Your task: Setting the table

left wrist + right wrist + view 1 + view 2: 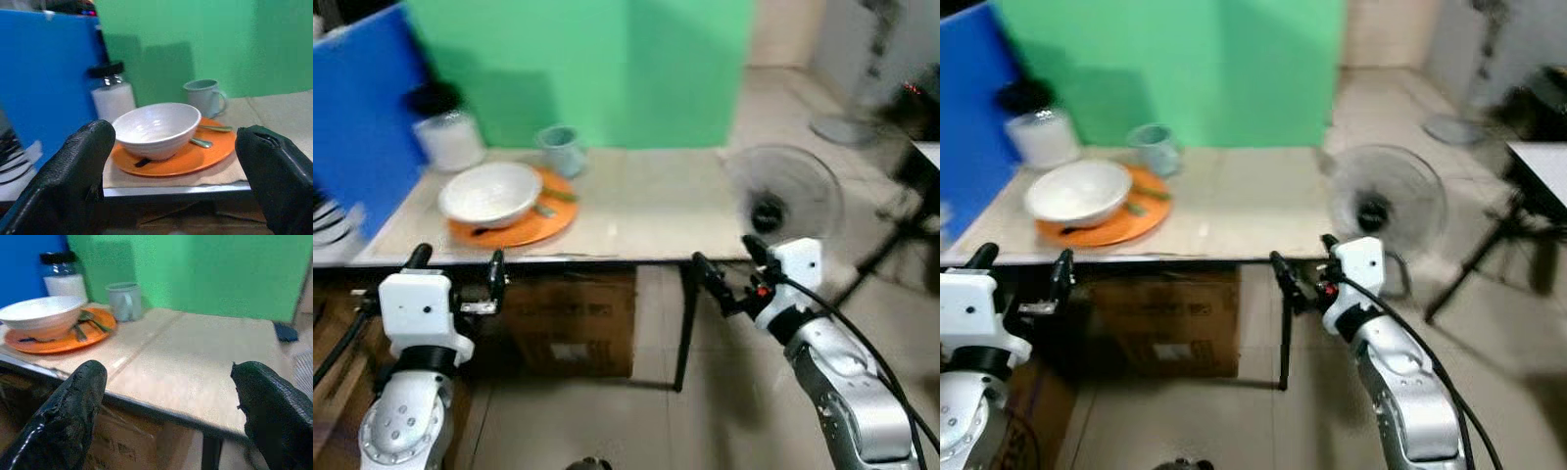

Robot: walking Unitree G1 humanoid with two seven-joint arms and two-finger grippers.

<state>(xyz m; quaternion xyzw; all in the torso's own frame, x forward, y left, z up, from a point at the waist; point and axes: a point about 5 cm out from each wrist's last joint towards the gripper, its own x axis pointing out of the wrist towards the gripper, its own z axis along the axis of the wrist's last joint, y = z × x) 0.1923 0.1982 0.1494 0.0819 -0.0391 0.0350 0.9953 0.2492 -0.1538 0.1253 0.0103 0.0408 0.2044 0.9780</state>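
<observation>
1. My left end effector hangs just in front of the near edge of the counter, higher than its top, fingers spread apart and gripping nothing.
2. My right end effector is also before the near edge, further along to my right, released with its two fingers wide and empty.
3. One orange plate lies flat at the left end of the counter, close to the near edge.
4. One white bowl sits upright on that plate, mouth up, toward the plate's left half.
5. Cutlery lies on the plate beside the bowl; in the left wrist view I make out two pieces, their long axes running roughly across the plate toward the mug side. I cannot tell their kind.
6. One pale blue-grey mug stands upright just behind the plate; its handle points toward my right.
7. One white jar with a black lid stands upright behind the bowl, against a blue panel.
8. A green panel stands behind the counter.
9. One fan stands on the floor off the right end of the counter, and a cardboard box sits beneath it.
</observation>
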